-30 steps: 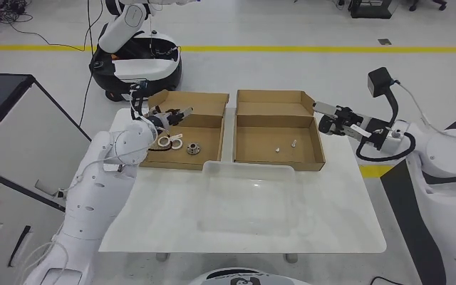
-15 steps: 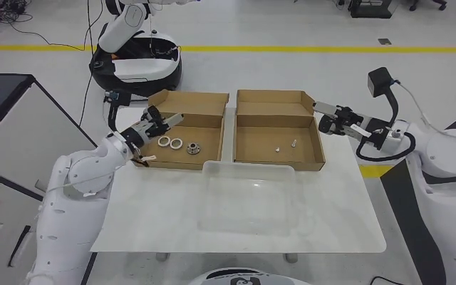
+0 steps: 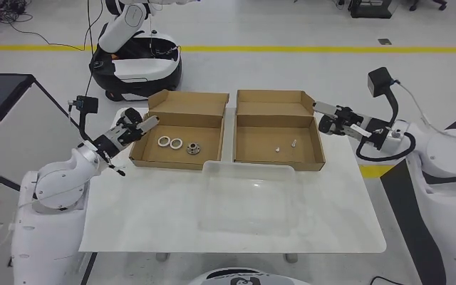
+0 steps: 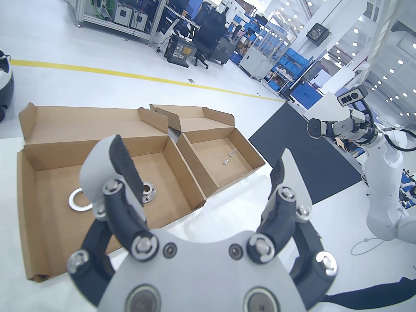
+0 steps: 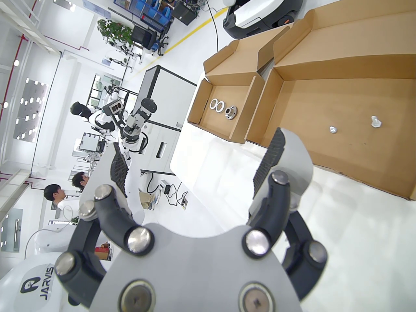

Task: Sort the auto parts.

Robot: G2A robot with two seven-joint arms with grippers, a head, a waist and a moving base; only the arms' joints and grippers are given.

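Two metal rings (image 3: 170,142) and a flanged hub (image 3: 193,149) lie in the left cardboard box (image 3: 187,107). Two small bolts (image 3: 283,147) lie in the right cardboard box (image 3: 274,108). My left gripper (image 3: 141,121) hangs open and empty just outside the left box's outer wall. Its wrist view has the gripper (image 4: 200,163) with fingers spread, a ring (image 4: 79,200) and the hub (image 4: 148,191) beyond them. My right gripper (image 3: 318,117) stays open and empty at the right box's outer far corner. From that wrist the gripper (image 5: 198,154) faces the bolts (image 5: 332,130) and hub (image 5: 230,111).
A clear plastic tray (image 3: 248,168) sits in front of both boxes at the middle of the white table (image 3: 335,214). Both box lids stand folded back on the far side. Another robot's base (image 3: 139,68) stands on the floor beyond the table.
My left arm has drawn back out from above the left box to its outer side. The right arm and the parts in the boxes have not moved.
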